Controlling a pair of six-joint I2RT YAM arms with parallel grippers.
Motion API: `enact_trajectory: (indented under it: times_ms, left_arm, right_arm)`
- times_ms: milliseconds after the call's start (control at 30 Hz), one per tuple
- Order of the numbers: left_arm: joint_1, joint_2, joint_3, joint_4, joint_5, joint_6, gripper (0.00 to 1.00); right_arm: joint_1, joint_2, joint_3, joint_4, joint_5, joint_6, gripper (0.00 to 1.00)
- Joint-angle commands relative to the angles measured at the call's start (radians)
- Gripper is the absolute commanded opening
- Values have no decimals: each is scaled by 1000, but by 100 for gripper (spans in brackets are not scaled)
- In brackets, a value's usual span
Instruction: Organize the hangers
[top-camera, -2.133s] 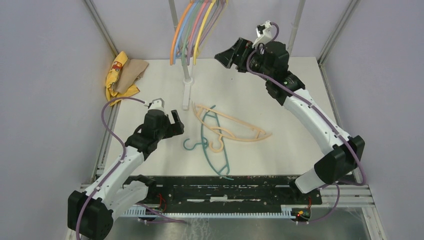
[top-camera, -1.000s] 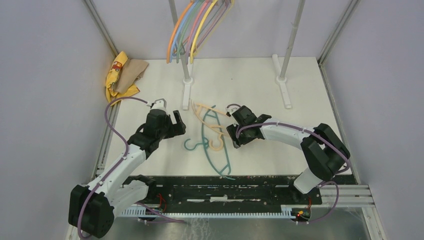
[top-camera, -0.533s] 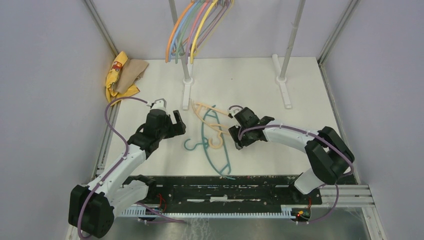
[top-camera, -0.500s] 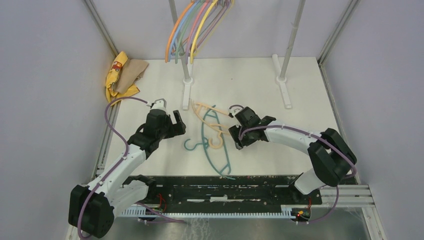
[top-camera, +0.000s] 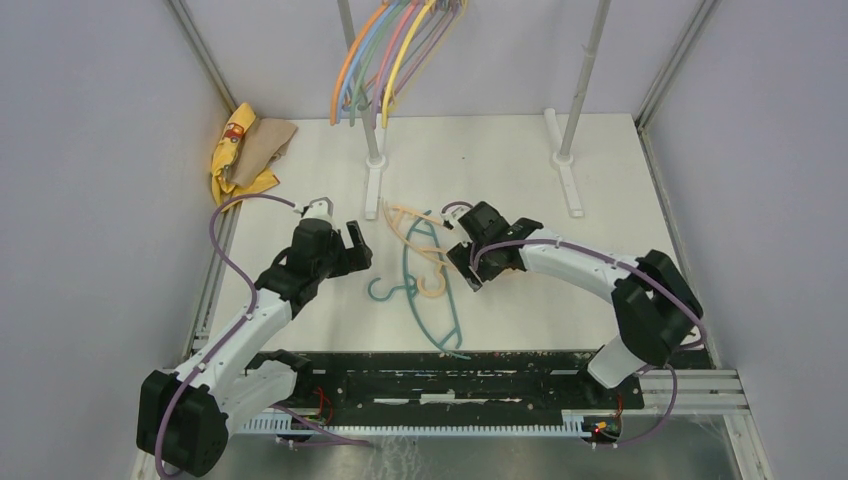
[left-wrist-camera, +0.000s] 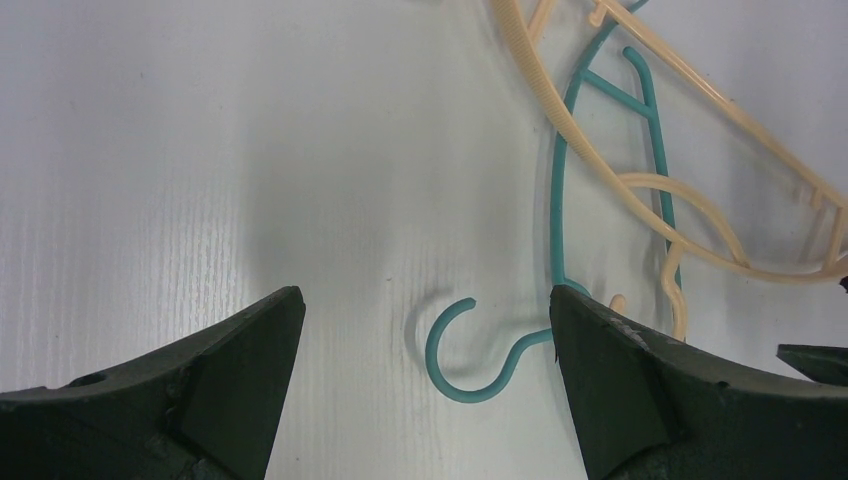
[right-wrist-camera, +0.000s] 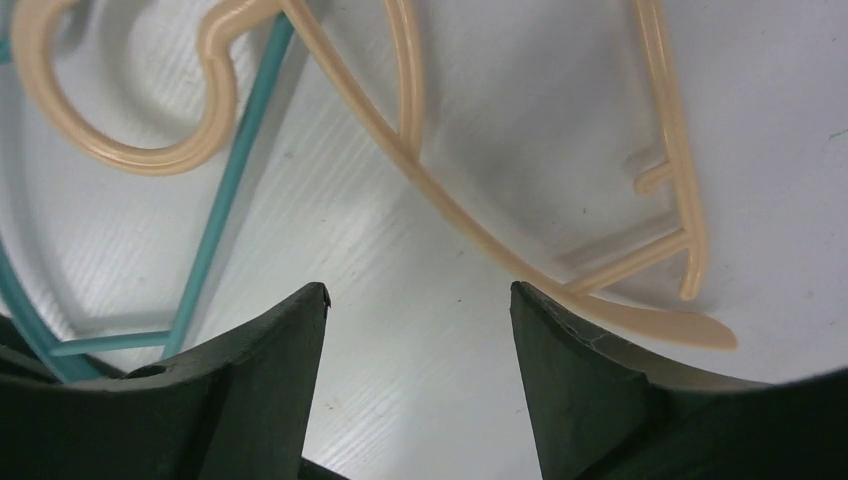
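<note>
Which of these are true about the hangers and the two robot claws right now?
1. Two hangers lie on the table: a teal hanger and a peach hanger. True.
2. The right gripper is clamped on the peach hanger. False: it is open over it, gripping nothing.
3. The peach hanger lies across the teal hanger. True.
4. The left gripper holds the teal hanger's hook. False: it is open, and the hook lies on the table.
5. At the back, other hangers hang from a rack. True.
</note>
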Motion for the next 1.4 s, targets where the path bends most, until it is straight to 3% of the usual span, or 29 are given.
enact_trajectory:
  times_ms: [0, 233, 533, 600, 667, 700, 867, 1000, 1167, 1367]
  left_arm:
    - [4, -15, 3, 38, 25, -37, 99]
    - [4, -11, 11, 32, 34, -28, 99]
    - [4, -3, 4, 38, 35, -27, 99]
    - [4, -5, 3, 37, 33, -25, 99]
    - [4, -5, 2, 37, 33, -25, 99]
    - [5, -1, 2, 40, 33, -27, 99]
    - [4, 7, 3, 45, 33, -27, 99]
    - [4, 4, -1, 44, 28, -30, 99]
    - [4, -12, -5, 43, 25, -33, 99]
    - [4, -28, 1, 37, 28, -33, 99]
  right_arm:
    - [0, 71, 11, 65, 90, -79, 75]
    - [1, 140, -16, 184, 122, -101, 74]
    - [-2, 230, 41, 166, 111, -92, 71]
    - [-2, 246, 47, 153, 88, -80, 65]
    - [0, 245, 43, 145, 65, -61, 50]
    - [-1, 227, 32, 138, 24, -36, 34]
    - [-1, 149, 9, 108, -83, 11, 4]
    - [-1, 23, -11, 93, -227, 79, 0]
    - [-19, -176, -38, 116, -242, 209, 1]
    - [-184, -341, -43, 298, -347, 470, 1]
